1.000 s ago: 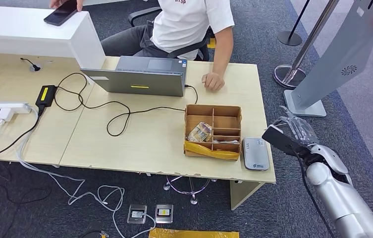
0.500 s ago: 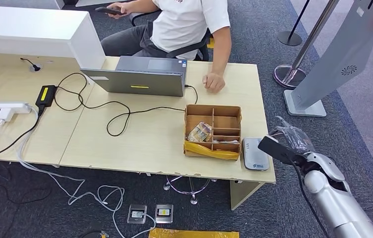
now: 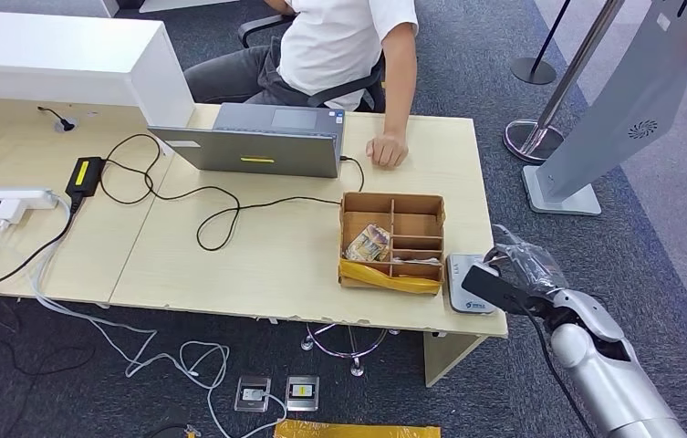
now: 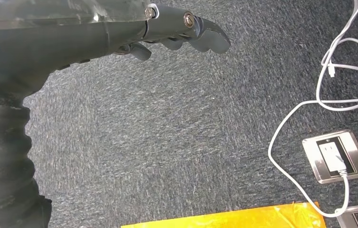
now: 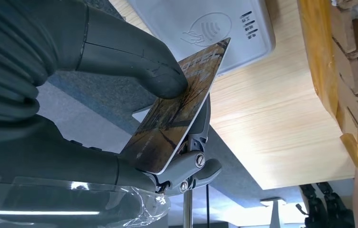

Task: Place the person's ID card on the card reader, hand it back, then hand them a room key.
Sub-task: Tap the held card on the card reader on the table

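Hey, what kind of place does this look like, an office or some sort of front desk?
Probably a mock reception or check-in desk set up in an office. A card reader sits at the edge of the wooden desk, a person sits behind a laptop, and a queue barrier post stands on grey carpet.

My right arm [image 3: 615, 383] is a smooth silver tube with a black cable running along it toward the wrist. The right hand [image 3: 526, 272] wears crinkled clear plastic over dark grey parts. Up close I see a ribbed grey cover, a thick grey thumb [image 5: 134, 56] and small silver screws at the fingers [image 5: 191, 167]. The left hand [image 4: 120, 33] looks the same: dark grey, with silver screws.
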Available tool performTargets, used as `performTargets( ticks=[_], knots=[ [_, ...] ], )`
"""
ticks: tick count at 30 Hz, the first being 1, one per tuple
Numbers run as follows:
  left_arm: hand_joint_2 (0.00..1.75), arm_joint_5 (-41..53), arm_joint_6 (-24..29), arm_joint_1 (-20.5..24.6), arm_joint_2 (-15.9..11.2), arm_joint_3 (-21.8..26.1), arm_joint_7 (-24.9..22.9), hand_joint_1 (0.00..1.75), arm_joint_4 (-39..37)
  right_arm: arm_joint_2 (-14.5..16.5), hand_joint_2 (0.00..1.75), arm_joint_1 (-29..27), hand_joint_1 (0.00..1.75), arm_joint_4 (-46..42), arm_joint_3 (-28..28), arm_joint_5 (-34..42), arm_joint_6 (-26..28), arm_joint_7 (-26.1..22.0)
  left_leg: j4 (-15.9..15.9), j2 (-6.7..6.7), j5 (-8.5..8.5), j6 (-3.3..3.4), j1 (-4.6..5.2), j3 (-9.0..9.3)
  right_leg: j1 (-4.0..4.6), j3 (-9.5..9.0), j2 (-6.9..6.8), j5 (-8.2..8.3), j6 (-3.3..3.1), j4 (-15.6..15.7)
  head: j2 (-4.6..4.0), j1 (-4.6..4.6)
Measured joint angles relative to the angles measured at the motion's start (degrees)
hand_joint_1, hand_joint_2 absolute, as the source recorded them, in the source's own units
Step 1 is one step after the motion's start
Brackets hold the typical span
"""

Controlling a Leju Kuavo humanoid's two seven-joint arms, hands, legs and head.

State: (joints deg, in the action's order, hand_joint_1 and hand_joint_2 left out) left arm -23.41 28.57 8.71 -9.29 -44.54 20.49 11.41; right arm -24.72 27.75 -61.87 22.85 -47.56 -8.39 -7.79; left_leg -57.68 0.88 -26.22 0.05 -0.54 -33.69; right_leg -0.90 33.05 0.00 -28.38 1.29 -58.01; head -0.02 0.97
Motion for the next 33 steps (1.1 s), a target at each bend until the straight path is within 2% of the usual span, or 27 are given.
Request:
performTargets(
  ticks=[33],
  knots=[
    [1.75,0.75,-0.31,0.7,-0.04,-0.02,-0.11,0.0,0.0,1.81,1.75,-2.3,1.75,-2.28,0.78,-2.29,-2.29,0.58,0.01,0.0,0.0,0.0,0.0,-0.01,0.0,0.0,0.0,-0.01,-0.02,0.0,0.0,0.0]
  ],
)
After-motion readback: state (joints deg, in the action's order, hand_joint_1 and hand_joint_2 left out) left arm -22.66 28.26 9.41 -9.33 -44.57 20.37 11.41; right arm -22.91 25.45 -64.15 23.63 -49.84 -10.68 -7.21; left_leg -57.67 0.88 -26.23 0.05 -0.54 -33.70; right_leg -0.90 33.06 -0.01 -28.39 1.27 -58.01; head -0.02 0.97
